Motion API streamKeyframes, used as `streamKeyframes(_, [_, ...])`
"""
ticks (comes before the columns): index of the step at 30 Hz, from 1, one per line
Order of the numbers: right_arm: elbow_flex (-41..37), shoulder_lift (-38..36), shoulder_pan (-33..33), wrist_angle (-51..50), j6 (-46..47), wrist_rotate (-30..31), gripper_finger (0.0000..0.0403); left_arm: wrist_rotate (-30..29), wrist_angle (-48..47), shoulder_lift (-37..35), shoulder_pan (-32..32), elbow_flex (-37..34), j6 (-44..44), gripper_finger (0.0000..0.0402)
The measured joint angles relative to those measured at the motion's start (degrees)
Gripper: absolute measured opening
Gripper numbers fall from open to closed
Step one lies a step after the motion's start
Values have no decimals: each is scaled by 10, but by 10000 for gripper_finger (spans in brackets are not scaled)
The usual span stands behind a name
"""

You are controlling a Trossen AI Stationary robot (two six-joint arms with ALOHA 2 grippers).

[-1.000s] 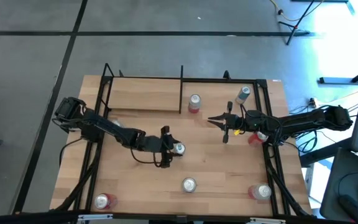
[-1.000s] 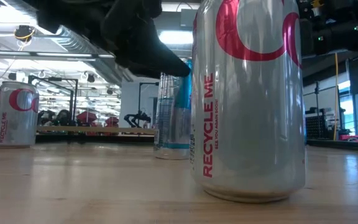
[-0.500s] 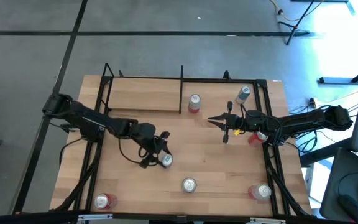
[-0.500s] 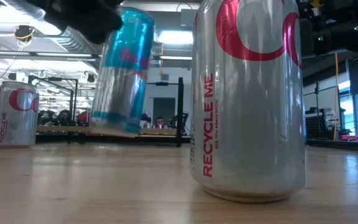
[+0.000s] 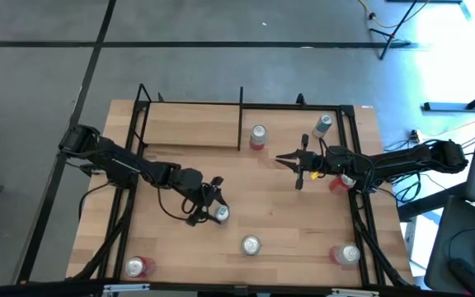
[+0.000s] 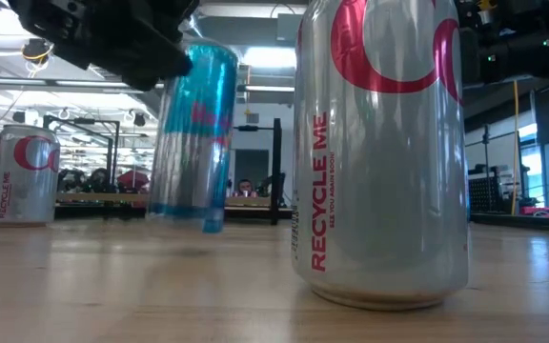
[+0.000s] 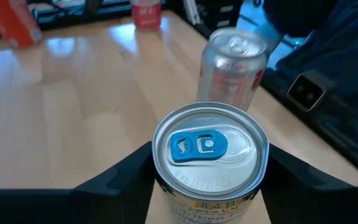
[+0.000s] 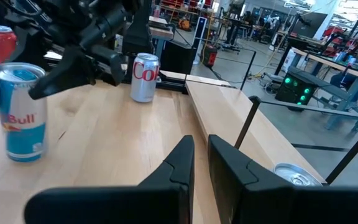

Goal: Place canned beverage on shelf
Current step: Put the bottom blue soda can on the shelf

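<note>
Blue can [image 7: 209, 160]: glossy metal, brushed silver lid, blue tab. Silver-and-red can [image 6: 381, 152]: smooth, shiny metal. Desk [image 5: 303, 223]: pale wood, matt, fine grain seen. Shelf [image 5: 192, 125]: light wood plank, thin black metal rods. Left pincer [image 7: 209, 186]: matt black plastic.

Blue can [image 6: 191, 133] blurred; big can [image 6: 381, 152] top cropped.

The table [image 5: 295, 223] carries cans at six o'clock [image 5: 250, 245], seven [image 5: 138, 266] and four [image 5: 346, 255]. Toward twelve stands another can [image 5: 258, 136], just beside the shelf [image 5: 190, 126] at eleven.
</note>
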Motion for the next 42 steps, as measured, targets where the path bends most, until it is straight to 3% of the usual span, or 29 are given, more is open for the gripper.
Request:
streamKeyframes(7, [0,0,0,0,0,0,39,-44,-1,-5,-17,1,-8,279])
streamKeyframes(17, [0,0,0,0,0,0,39,-76,-34,-65,-22,1,-70,288])
streamKeyframes(28, [0,0,0,-3,0,0,39,-247,-124,-141,-97,18,-189,288])
streamKeyframes(34, [0,0,0,-2,0,0,39,-415,-204,-103,-181,85,-212,289])
streamKeyframes(38, [0,0,0,-3,0,-1,39,-506,-209,-71,-211,103,-225,289])
streamKeyframes(42, [0,0,0,-3,0,-1,39,-558,-210,-44,-220,103,-266,289])
